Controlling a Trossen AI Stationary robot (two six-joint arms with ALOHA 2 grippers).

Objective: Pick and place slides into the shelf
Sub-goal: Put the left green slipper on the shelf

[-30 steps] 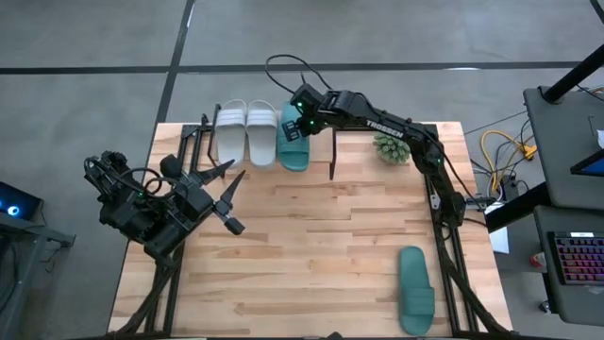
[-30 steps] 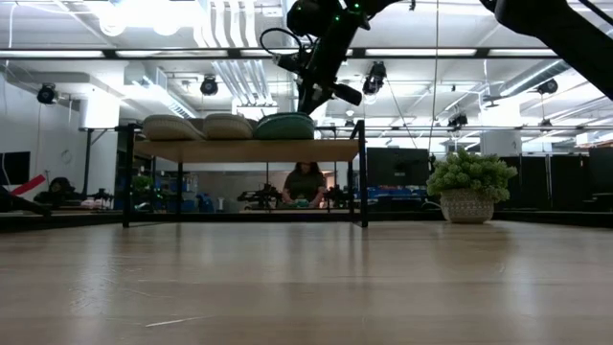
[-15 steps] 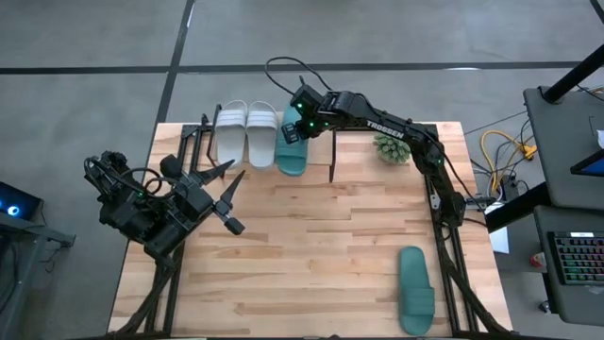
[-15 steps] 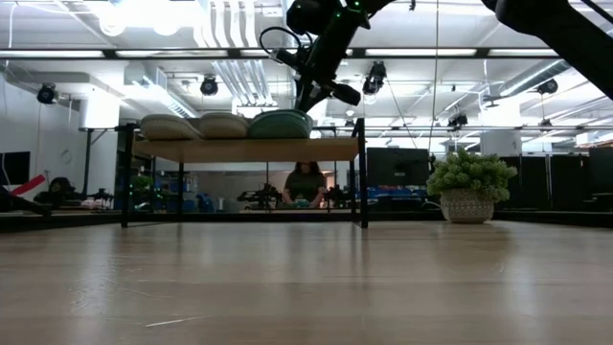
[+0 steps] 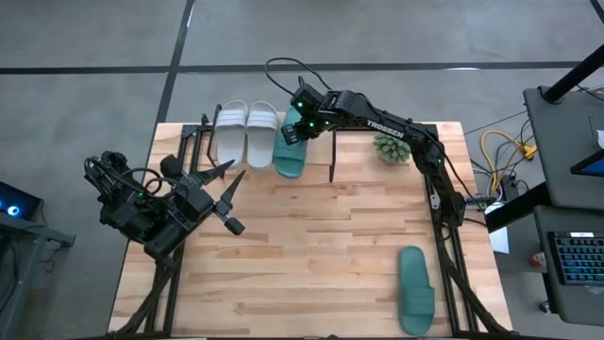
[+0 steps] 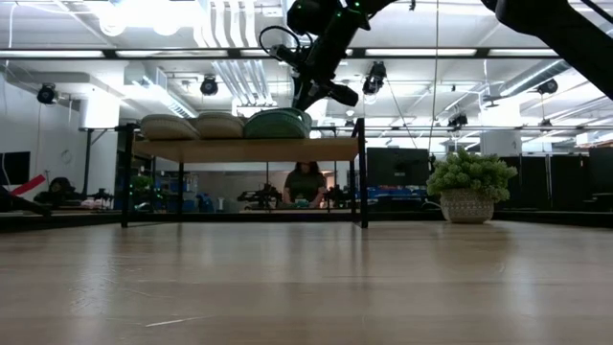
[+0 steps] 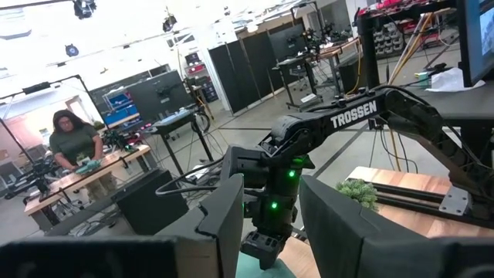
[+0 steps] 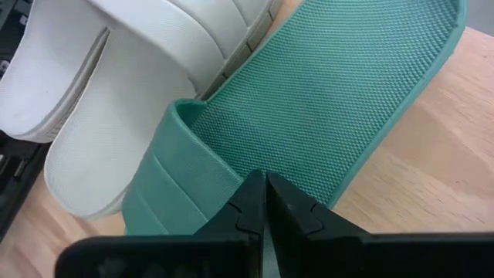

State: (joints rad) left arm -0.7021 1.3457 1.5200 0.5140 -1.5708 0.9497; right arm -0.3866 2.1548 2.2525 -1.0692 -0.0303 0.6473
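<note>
The right end effector [image 5: 300,121] is fully closed, its tips pressed against the teal slide [image 5: 290,151] that lies askew on the shelf [image 6: 251,149] just beside the two pale slides [image 5: 245,129]; it looks to be nudging, not gripping. To do this well, push gently along the plank so the teal slide squares up beside the white pair without riding off the edge. The left end effector [image 5: 226,203] waits partly open over the desk [image 5: 321,246]; the second teal slide [image 5: 415,289] lies well apart.
</note>
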